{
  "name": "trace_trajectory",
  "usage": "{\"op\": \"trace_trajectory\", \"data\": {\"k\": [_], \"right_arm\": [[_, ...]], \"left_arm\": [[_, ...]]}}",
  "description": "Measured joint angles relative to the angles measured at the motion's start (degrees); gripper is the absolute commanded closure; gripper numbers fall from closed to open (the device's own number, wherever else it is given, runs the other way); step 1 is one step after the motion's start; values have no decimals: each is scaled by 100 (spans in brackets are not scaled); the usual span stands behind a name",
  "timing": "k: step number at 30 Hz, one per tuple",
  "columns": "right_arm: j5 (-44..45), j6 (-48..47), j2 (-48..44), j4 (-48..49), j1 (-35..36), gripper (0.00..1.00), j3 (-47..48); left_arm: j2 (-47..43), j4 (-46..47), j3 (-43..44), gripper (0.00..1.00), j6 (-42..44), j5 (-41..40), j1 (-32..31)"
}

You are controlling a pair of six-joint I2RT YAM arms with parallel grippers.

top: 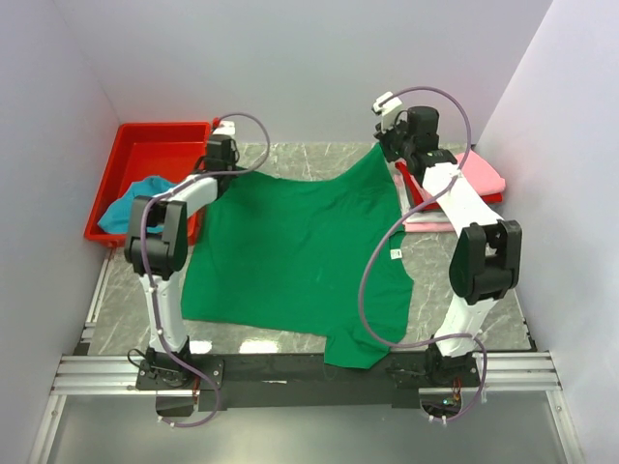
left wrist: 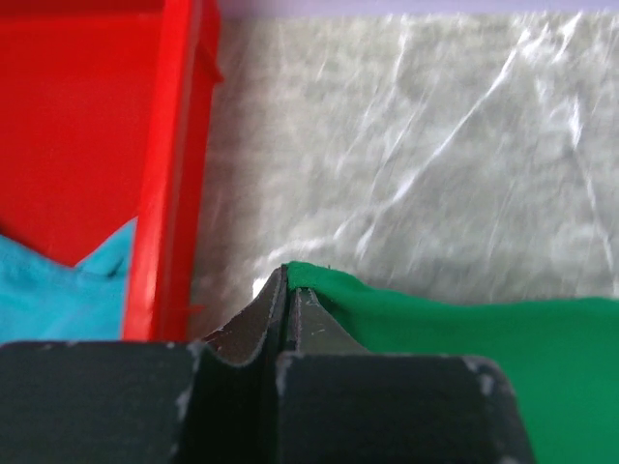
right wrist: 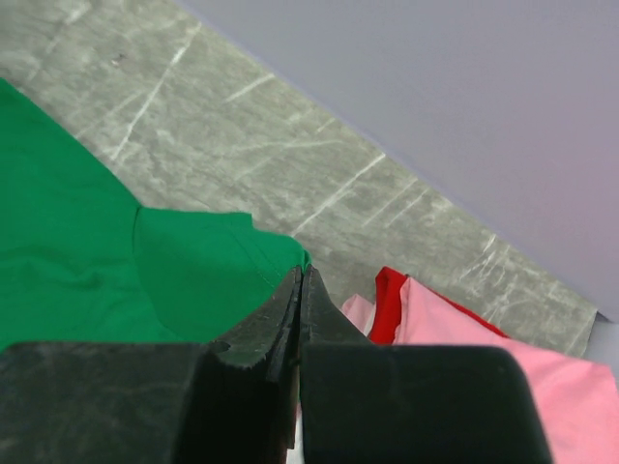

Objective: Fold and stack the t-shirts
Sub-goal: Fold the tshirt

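Note:
A bright green t-shirt lies spread across the table, its small white label near the right edge. My left gripper is shut on the shirt's far-left corner, next to the red tray; in the left wrist view the green cloth leaves the pinched tips. My right gripper is shut on the far-right corner and holds it raised off the table. In the right wrist view the green cloth meets the closed tips. Pink, red and whitish t-shirts are stacked at the right.
A red plastic tray stands at the far left with a teal-blue t-shirt lying inside its near part. White walls close in the back and both sides. The shirt's near-right sleeve reaches over the black rail at the front.

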Motion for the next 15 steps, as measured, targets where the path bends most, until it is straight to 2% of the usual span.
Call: {"op": "trace_trajectory", "data": {"k": [6, 11, 15], "right_arm": [[-90, 52, -140, 122, 0, 100, -221], [-98, 76, -140, 90, 0, 100, -352], [-94, 76, -140, 136, 0, 100, -361]], "left_arm": [[638, -164, 481, 100, 50, -562, -221], [1268, -691, 1080, 100, -15, -831, -72], [1412, -859, 1226, 100, -44, -927, 83]]}}
